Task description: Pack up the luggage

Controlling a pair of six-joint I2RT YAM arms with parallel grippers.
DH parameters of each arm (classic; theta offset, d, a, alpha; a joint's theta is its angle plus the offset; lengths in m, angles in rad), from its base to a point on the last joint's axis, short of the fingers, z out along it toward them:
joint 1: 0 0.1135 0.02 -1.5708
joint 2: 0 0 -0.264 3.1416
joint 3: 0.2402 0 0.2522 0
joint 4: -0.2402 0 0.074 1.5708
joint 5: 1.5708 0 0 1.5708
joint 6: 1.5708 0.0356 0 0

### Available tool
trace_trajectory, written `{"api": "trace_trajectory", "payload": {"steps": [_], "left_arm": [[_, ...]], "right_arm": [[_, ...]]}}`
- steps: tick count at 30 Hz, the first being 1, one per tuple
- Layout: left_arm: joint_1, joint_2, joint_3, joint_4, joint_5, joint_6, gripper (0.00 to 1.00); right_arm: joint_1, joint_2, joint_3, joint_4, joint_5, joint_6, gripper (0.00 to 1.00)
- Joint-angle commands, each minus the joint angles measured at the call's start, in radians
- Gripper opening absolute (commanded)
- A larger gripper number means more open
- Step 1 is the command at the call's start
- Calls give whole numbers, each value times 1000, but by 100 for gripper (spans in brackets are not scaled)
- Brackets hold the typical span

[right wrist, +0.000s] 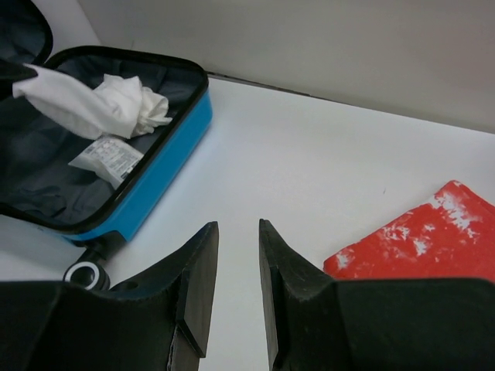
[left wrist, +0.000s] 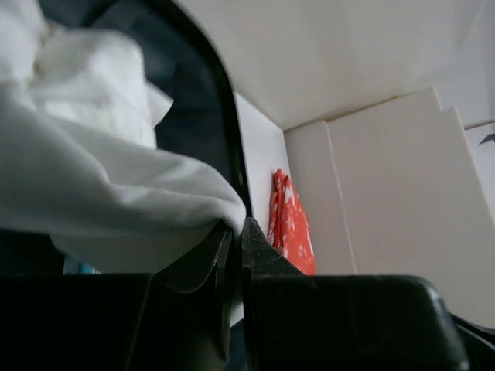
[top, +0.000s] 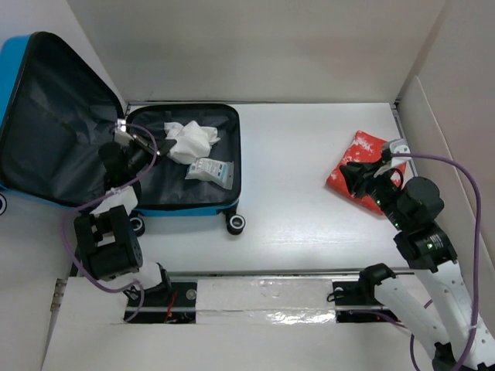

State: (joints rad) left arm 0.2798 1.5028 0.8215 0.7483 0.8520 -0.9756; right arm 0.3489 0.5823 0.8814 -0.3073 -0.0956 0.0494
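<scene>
White board walls (top: pixel 255 46) enclose a plain white table (top: pixel 302 220) under soft, even light.

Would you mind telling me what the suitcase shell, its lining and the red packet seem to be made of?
The luggage has a smooth blue shell, probably hard plastic. Its lining is matte dark grey, softly creased, likely fabric. The red packet is flat, white-speckled; fabric or plastic film, unclear.
</scene>
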Motion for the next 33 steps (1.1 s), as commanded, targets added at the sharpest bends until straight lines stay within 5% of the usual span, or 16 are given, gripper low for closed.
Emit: {"api": "trace_trajectory", "payload": {"steps": [1,7,11,12,15,17,19,22,24,26,29,33], "left_arm": [[27,-136,-167,206,-10,-17,0],[186,-366,-379,18,-137,20,0],[268,-532,-381,-337,-276,132,0],[268,-580,-374,-389,-309,155,6],[279,-627,-334,-504,-376,225,58],[279,-633,-303,-538,-361,238,65],[279,-642,-282,-532,-311,233,68],[207,-662,-204,-550,-333,248,67],[141,-674,-180,-531,-343,270,53],[-29,-668,-127,-526,-410,307,42],[-336,-618,-44,-523,-582,373,14],[-632,-478,27,-480,-674,408,2]], "right_arm": [[5,-12,-24,14,-44,10,33],[15,-44,-68,10,-43,23,33],[15,-45,-94,13,-33,30,33],[15,-41,-102,16,-30,33,33],[15,-29,-134,33,-10,50,25],[15,-12,-163,59,31,82,5],[15,1,-180,79,91,107,0],[15,45,-180,94,199,125,3],[15,86,-182,118,258,136,11],[0,125,-179,134,356,153,23],[-69,215,-182,175,395,173,46],[-334,342,-205,241,320,214,63]]}}
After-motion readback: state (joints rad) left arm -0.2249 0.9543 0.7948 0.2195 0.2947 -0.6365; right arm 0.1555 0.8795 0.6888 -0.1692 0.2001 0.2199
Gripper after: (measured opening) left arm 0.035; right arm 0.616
